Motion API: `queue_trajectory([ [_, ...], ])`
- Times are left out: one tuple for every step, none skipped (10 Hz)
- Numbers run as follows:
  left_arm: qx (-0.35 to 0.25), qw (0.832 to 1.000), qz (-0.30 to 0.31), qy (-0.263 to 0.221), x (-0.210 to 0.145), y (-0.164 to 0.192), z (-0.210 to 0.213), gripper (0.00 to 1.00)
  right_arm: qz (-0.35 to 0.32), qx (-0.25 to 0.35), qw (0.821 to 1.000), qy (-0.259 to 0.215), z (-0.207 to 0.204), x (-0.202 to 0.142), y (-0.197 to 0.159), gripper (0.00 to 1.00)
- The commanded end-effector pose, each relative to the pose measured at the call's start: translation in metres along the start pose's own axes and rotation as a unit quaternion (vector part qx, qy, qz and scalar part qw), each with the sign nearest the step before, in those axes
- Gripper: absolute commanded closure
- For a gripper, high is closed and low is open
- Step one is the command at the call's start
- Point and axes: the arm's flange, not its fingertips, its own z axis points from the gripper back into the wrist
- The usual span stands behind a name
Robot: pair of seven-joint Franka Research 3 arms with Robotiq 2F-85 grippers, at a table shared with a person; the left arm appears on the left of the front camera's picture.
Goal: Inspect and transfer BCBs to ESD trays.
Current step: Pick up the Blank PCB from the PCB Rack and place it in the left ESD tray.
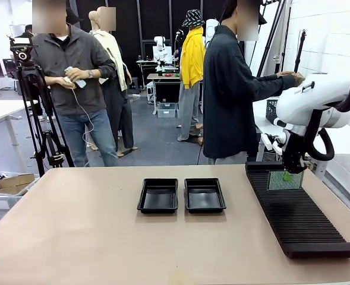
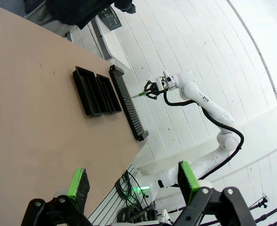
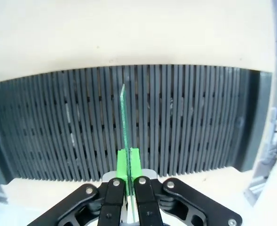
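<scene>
The left gripper (image 2: 132, 179), black with green pads at its tips, hangs high over the left end of the table. Its two fingers stand wide apart with only air between them.

Below it is the big flat tan table (image 1: 73, 225). Near the middle of the table sit two shallow black plastic trays with raised rims. They lie side by side, very close, with a thin gap between them. The left tray (image 1: 157, 211) shows its bare shiny black floor. The right tray (image 1: 205, 210) looks just the same, bare floor and all.

Farther right, well apart from the trays, lies a long black plastic rack (image 1: 299, 219) with many thin slots. It runs from the far side of the table toward the near side.

At the far end of the rack stands a thin flat green square board (image 1: 278, 183). It is upright on its edge, in line with the slots. Its lower edge is right at the slots. I cannot tell if it sits in a slot or is just above one.

The right gripper (image 1: 289, 174), black with green pads, comes down from the white arm on the right. Its fingers are pressed together on the top edge of the green board.

Behind the table, a person (image 1: 231, 89) in a dark top stands side-on.
</scene>
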Motion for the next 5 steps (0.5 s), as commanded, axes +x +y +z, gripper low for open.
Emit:
queue_trajectory([
  [0.003, 1.000, 0.003, -0.002, 0.000, -0.002, 0.002, 0.00, 0.000, -0.008, 0.999, 0.034, 0.007, 0.017, 0.013, 1.00],
  [0.003, 1.000, 0.003, -0.002, 0.000, -0.002, 0.002, 0.00, -0.002, -0.014, 0.999, 0.043, 0.013, 0.025, 0.016, 1.00],
  [0.003, 1.000, 0.003, -0.002, 0.000, -0.002, 0.002, 0.00, -0.009, -0.015, 0.999, 0.048, 0.018, 0.033, 0.018, 1.00],
  [0.003, 1.000, 0.003, -0.002, 0.000, -0.002, 0.002, 0.00, -0.043, -0.010, 0.998, 0.035, 0.022, 0.039, 0.019, 1.00],
  [0.003, 1.000, 0.003, -0.002, 0.000, -0.002, 0.002, 0.00, -0.089, 0.000, 0.996, 0.016, 0.025, 0.045, 0.017, 1.00],
])
